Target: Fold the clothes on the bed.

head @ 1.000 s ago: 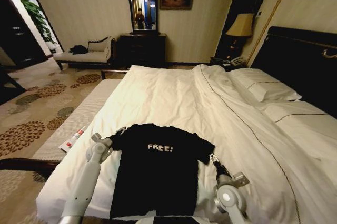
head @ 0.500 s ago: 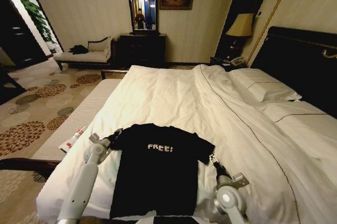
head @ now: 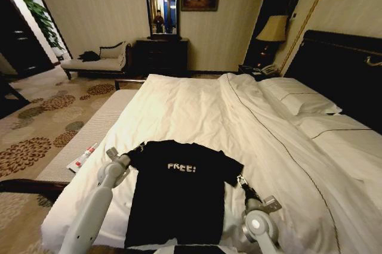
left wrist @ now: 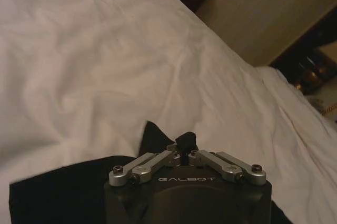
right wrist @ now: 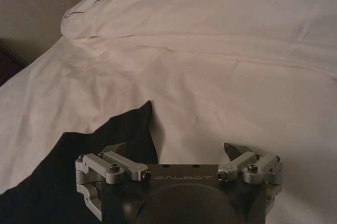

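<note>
White bedding is covering the bed (head: pixel 197 111), which is filling most of the hotel room; a dark headboard (head: pixel 340 69) is standing at the robot's right, and a mirror (head: pixel 162 6) is hanging on the far wall.

1. Position of the garment. The black T-shirt (head: pixel 179 191) is lying flat, chest side up, near the foot edge of the bed, with its white lettering facing the head camera. Both sleeves are spread outward.

2. Left gripper (head: pixel 136 149). It is sitting at the T-shirt's left sleeve. In the left wrist view its fingers (left wrist: pixel 186 141) are drawn together into a narrow pinch over the black cloth. Judging from this, it is probably clamping the sleeve edge, though the contact point itself is hidden.

3. Right gripper (head: pixel 241 179). It is resting just beside the right sleeve. In the right wrist view its jaws are standing wide apart, holding nothing, with the sleeve tip (right wrist: pixel 142 119) lying just ahead of them on the duvet (right wrist: pixel 237 92).

4. Hazards.
- One side gripped and the other free: lifting now is likely to drag the T-shirt askew.
- Jaws closing too low are liable to catch the duvet along with the sleeve.
- A shallow pinch on thin cloth is likely to slip during the fold.
</note>
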